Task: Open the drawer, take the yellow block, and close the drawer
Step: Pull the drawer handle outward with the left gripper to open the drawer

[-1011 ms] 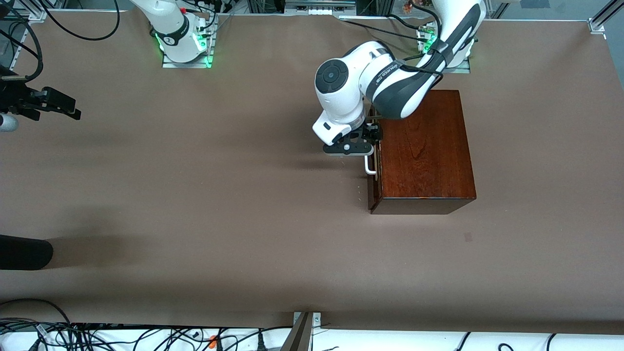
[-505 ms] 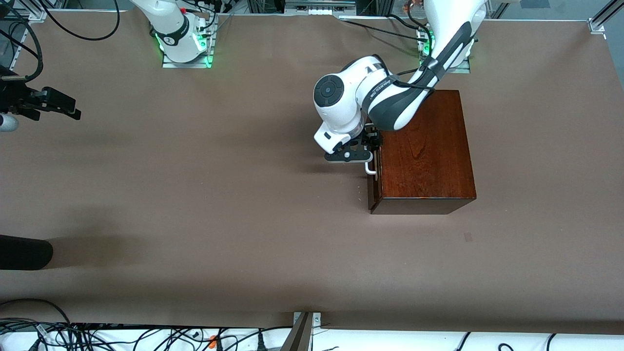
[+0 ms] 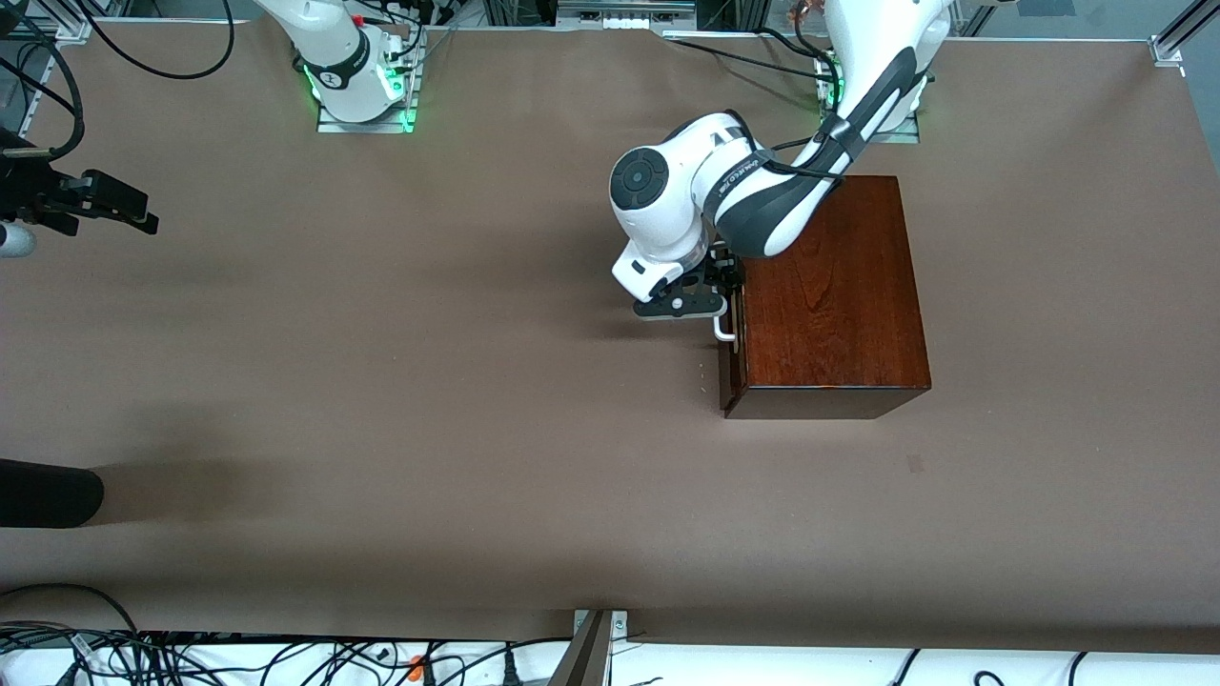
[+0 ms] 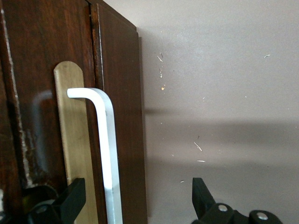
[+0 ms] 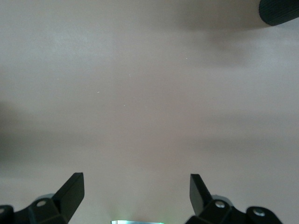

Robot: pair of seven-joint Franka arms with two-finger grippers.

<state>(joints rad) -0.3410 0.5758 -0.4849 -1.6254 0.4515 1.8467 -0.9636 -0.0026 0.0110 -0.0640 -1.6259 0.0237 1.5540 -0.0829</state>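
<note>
the left hand [image 3: 721,291] is right at the front of the drawer [image 3: 732,353], low down by the white handle [image 3: 723,327]. in the left wrist view its two black fingers [image 4: 70,198] are spread wide, with the white handle [image 4: 108,149] standing between them. one finger sits close against the dark wood front and the other finger is out over the brown tabletop [image 4: 224,93]. the fingers are not pinching the handle; there is a gap on both sides of the bar. the drawer looks shut, its front flat against the shiny dark wooden box [image 3: 829,295]. the box sits on the tabletop [image 3: 429,381] toward the left arm's end. the yellow block cannot be seen anywhere. the right arm waits; in the front view its hand [image 3: 129,211] is at the right arm's end of the tabletop, well apart from the box. the right wrist view shows its fingers [image 5: 70,191] spread wide over bare tabletop, holding nothing.
</note>
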